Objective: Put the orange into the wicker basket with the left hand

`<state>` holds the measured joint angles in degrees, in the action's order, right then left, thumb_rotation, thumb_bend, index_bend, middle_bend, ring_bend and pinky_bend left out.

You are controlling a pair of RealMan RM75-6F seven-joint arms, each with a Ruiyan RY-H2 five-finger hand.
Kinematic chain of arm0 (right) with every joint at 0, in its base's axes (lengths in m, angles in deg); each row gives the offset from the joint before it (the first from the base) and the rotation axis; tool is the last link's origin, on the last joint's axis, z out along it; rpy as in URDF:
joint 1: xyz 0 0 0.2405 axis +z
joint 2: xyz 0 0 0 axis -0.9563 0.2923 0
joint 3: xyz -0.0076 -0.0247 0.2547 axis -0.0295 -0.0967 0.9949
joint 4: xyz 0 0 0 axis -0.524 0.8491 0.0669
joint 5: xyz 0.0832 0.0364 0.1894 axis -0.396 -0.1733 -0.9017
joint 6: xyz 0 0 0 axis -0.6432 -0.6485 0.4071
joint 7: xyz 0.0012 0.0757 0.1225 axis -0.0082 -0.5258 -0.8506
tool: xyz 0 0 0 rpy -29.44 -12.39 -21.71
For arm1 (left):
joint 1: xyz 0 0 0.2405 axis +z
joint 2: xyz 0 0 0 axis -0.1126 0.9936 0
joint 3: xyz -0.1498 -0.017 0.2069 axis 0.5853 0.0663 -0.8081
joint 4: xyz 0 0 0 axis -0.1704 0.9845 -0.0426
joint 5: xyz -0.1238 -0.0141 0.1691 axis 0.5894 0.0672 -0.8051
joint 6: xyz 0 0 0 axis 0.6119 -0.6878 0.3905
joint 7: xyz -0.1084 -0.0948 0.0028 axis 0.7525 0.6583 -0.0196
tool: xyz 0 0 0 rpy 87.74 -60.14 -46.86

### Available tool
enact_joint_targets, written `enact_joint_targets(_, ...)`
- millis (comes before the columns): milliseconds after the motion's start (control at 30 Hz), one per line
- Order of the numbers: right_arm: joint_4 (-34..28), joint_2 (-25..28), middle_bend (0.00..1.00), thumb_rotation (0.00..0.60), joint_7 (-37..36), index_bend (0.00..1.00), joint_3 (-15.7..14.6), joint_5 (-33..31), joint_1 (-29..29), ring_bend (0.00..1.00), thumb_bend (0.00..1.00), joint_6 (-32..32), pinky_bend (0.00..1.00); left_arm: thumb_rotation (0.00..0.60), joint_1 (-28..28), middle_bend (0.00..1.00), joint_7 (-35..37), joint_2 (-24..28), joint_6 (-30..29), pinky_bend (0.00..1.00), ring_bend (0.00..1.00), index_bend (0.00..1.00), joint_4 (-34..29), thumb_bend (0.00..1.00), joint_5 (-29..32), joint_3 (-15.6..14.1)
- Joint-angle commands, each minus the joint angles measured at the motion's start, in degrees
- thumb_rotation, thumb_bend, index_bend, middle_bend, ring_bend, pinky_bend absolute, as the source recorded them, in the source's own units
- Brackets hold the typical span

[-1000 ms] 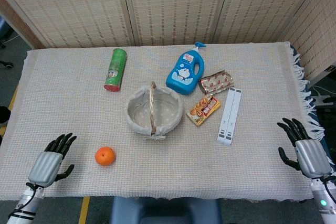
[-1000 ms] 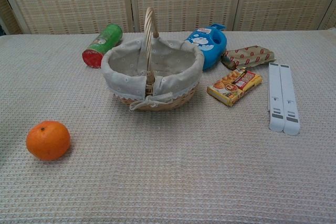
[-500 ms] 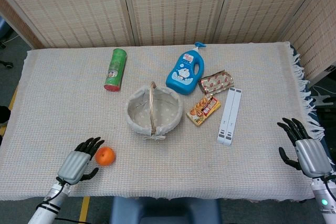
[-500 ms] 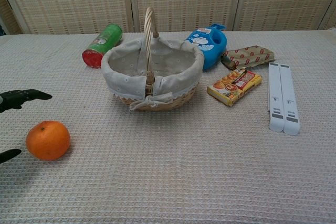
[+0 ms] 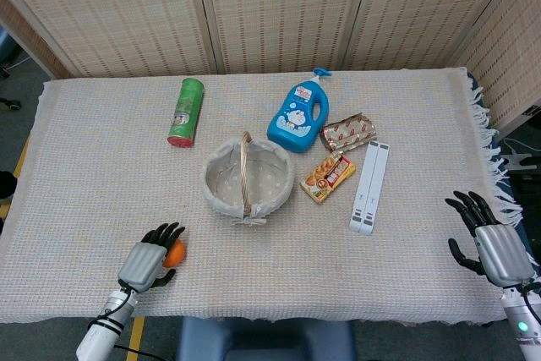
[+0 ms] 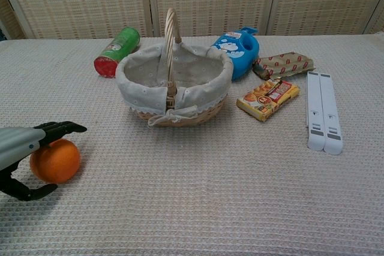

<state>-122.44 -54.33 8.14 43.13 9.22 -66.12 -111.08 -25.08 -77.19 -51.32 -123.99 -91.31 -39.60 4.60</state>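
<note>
1. Since a second ago: left robot hand point(image 5: 150, 261) moved in from the left table edge to the round orange fruit point(image 5: 174, 252); right robot hand point(image 5: 490, 241) unchanged; nothing else shifted.
2. Beige woven tablecloth point(image 5: 101, 183): carries all items. Same layout.
3. Cloth-lined wicker basket with hoop handle point(image 5: 248, 177): mid-table, nothing visible inside. Well apart from the orange fruit, up and to the right in the head view.
4. Task progress: early. Reach done, by the look of it. Grasp not confirmed, lift, carry and drop into the basket all left.
5. Left hand, chest view point(image 6: 27, 155): wrapped around the orange fruit point(image 6: 56, 160) from its left side, fingers point(image 6: 60, 128) arched over the top, thumb curled under the near side. Half open, cupping. Fingers look on or just off the skin; firm grip or mere contact — cannot tell.
6. Right hand: near the right table edge, fingers spread, holding nothing, touching nothing visible.
7. Orange fruit: on the cloth, front left of the table, not lifted as far as the shadow shows.
</note>
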Motion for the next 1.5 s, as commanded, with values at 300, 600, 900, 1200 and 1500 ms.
enact_joint_targets(300,0.01,-0.10,0.05,0.600,0.15,0.13,-0.04,-0.01,0.00,0.00,0.35,-0.09,0.46,0.600,0.29,0.22,0.30,-5.40,-2.83,0.56,0.20,0.17,6.14,0.41,1.01,0.93)
enact_joint_targets(600,-0.09,-0.02,0.05,0.600,0.19,0.13,-0.12,-0.05,0.04,0.00,0.35,0.02,0.46,0.600,0.06,0.35,1.44,-5.94,-8.01,0.66,0.32,0.37,7.03,0.42,-2.05,3.29)
enact_joint_targets(900,-0.02,0.11,0.05,0.600,-0.30,0.14,-0.24,0.31,-0.03,0.00,0.35,-0.28,0.46,0.600,-5.85,0.38,-3.44,-2.86,-10.34,0.68,0.35,0.42,3.95,0.42,-0.88,14.23)
enact_joint_targets(1200,0.13,0.23,0.05,0.600,-0.56,0.14,-0.29,0.34,0.10,0.00,0.35,-0.08,0.46,0.600,-15.19,0.39,-9.39,-6.34,-5.47,0.68,0.36,0.42,6.31,0.42,2.58,19.82)
enact_joint_targets(1500,0.26,0.74,0.05,0.600,-1.37,0.14,-0.65,0.83,0.28,0.00,0.35,0.34,0.46,0.600,-23.12,0.37,-14.88,-14.88,-1.16,0.68,0.36,0.40,11.74,0.42,7.79,20.61)
